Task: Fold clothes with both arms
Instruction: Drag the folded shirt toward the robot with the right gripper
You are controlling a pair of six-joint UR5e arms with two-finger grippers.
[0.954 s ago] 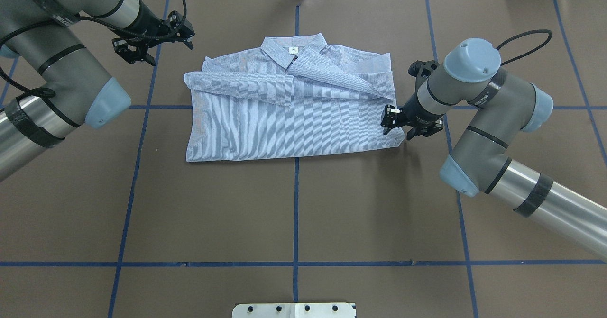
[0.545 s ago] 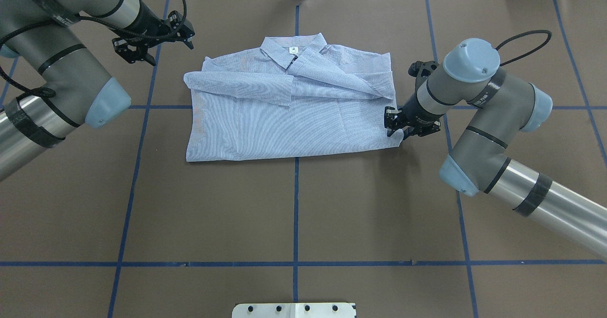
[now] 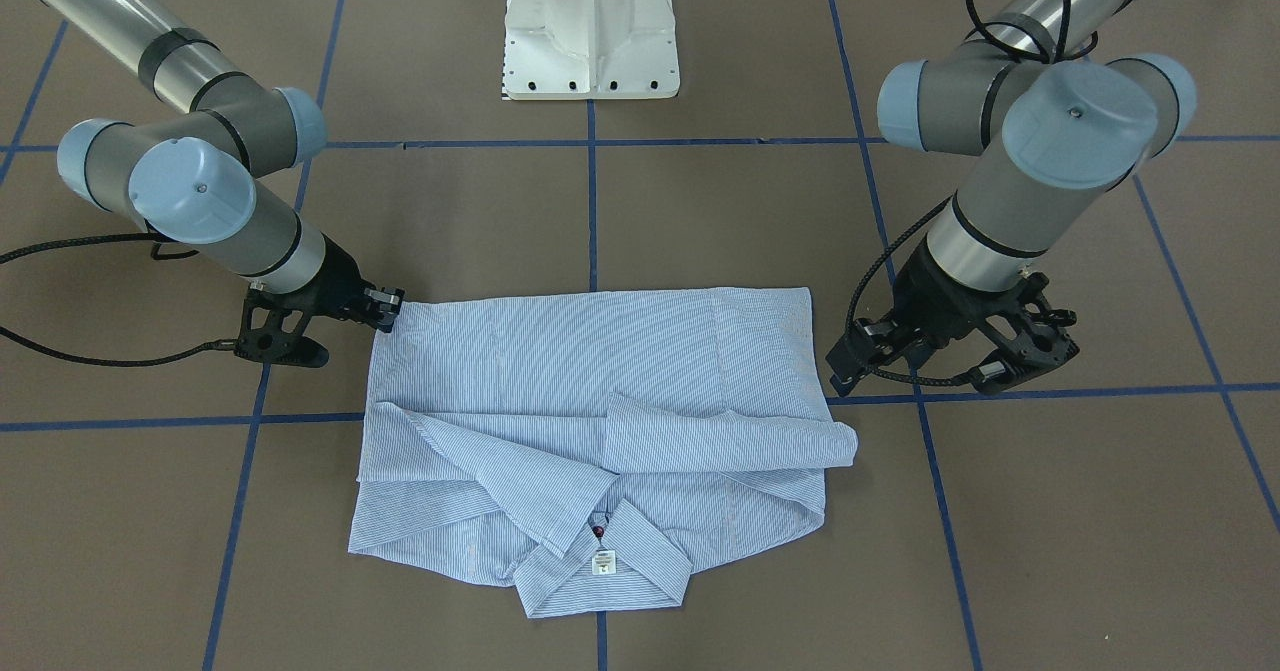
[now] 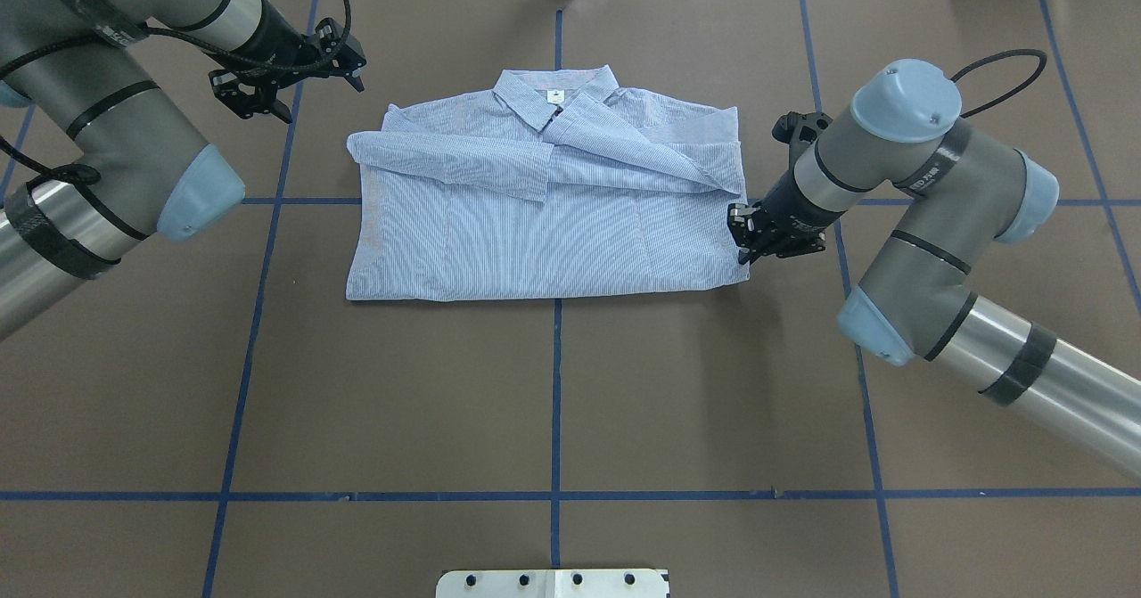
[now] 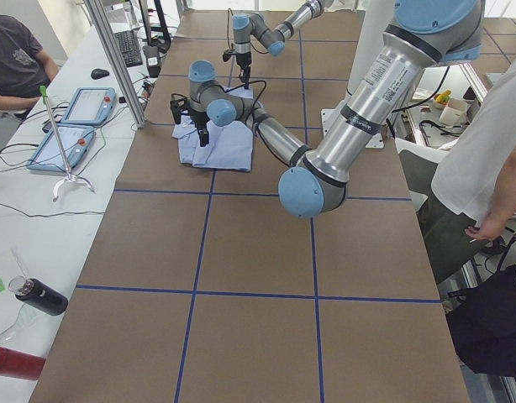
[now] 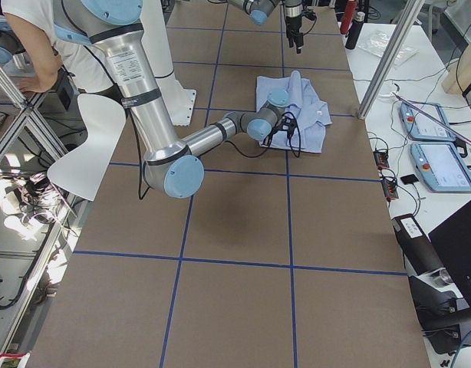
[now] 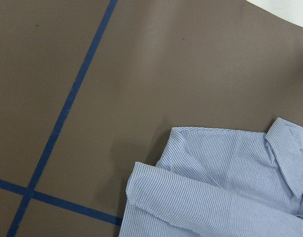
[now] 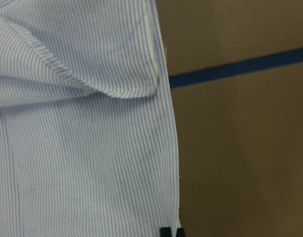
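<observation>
- light blue-and-white striped shirt [image 4: 544, 233] lies folded flat in the middle of the brown table [image 4: 713, 402], on the far half from the robot; collar [image 4: 550, 92] at the far edge, pointing away from the robot; hem edge towards it
- both sleeves folded over the chest; one sleeve [image 4: 446, 159] lies across from the shirt's left side, the other sleeve [image 4: 642, 145] slants down from the collar to the right edge
- small white neck label [image 3: 602, 562] shows inside the collar; one dark red button [image 3: 598, 529] just beside it
- right gripper [image 4: 745, 252] is down at the shirt's near right corner; jaws pinched together on the fabric edge; in the right wrist view the fingertips [image 8: 165, 231] meet right at the shirt's side edge
- left gripper [image 4: 323, 103] sits above bare table, off the shirt's far left shoulder; not touching cloth; jaws spread wide
- blue tape lines [image 4: 557, 384] cross the table; one runs under the shirt's middle
- white pedestal base [image 3: 590, 31] at the robot's edge of the table
</observation>
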